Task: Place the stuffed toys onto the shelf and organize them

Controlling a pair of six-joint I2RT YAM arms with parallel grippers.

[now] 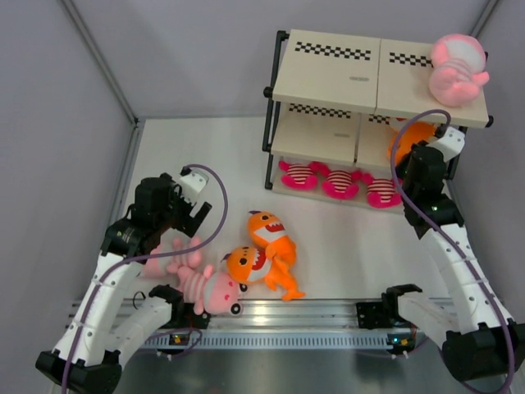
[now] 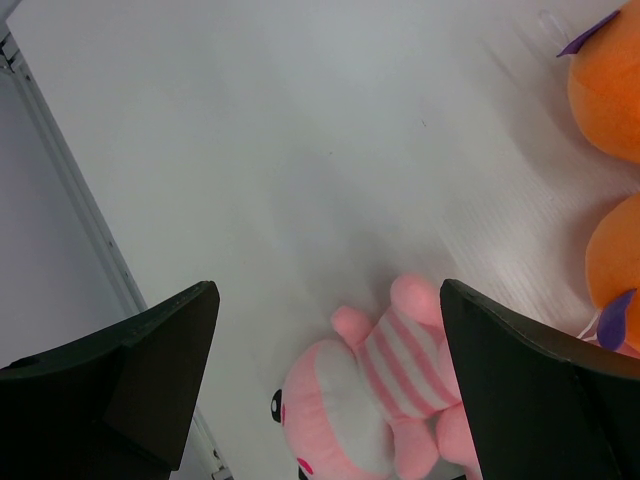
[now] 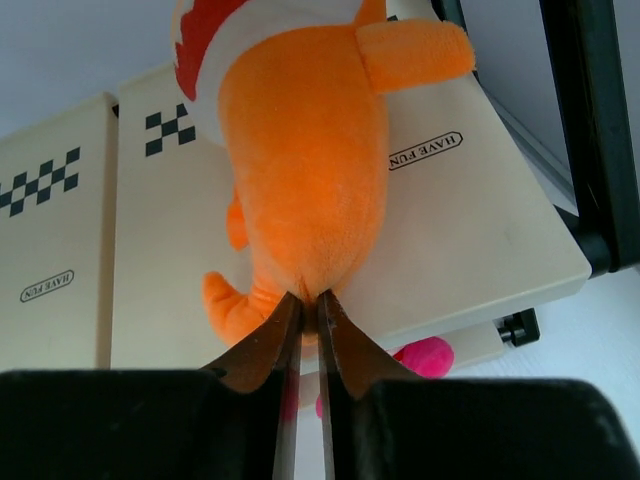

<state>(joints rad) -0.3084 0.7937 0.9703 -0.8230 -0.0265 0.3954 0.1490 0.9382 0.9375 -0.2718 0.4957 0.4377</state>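
Observation:
The shelf stands at the back right. A pink doll lies on its top board and three magenta creatures sit in a row on the bottom tier. My right gripper is shut on an orange shark and holds it over the middle board; the shark also shows in the top view. My left gripper is open above a pink striped doll that lies on the table. Two orange sharks lie beside it.
A metal rail runs along the near table edge. Grey walls close in the left and back sides. The shelf's black frame post stands close to the right of my right gripper.

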